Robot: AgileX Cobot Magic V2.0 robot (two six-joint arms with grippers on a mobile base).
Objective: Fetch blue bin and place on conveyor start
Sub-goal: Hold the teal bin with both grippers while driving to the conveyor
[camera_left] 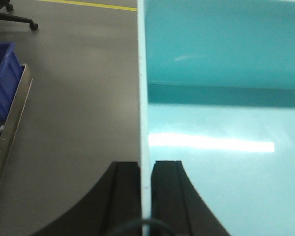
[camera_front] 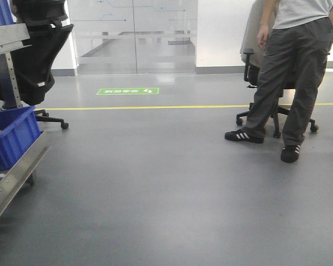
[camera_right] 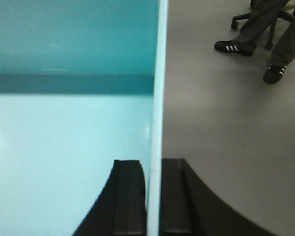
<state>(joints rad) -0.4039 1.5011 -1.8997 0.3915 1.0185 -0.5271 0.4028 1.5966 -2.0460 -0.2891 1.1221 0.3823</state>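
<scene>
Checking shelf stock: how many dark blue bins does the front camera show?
2. The lower dark blue bin sits on the steel rack at left; the upper dark blue bin shows at the top-left corner. Others may be hidden off-frame.

The blue bin (camera_left: 226,73) is really a pale aqua, plain and smooth, darker teal on the far wall, with a whitish rim. The left gripper (camera_left: 146,169) and right gripper (camera_right: 154,169) are both matte black. The floor (camera_front: 166,194) is flat grey with a thin yellow line (camera_front: 155,107) and a green sign (camera_front: 127,91) with white marks. The shelf bin (camera_front: 8,136) is deep royal blue, its rail (camera_front: 16,177) silvery. The trousers (camera_front: 299,72) are dark grey, and the shoes (camera_front: 243,136) black with white stripes
</scene>
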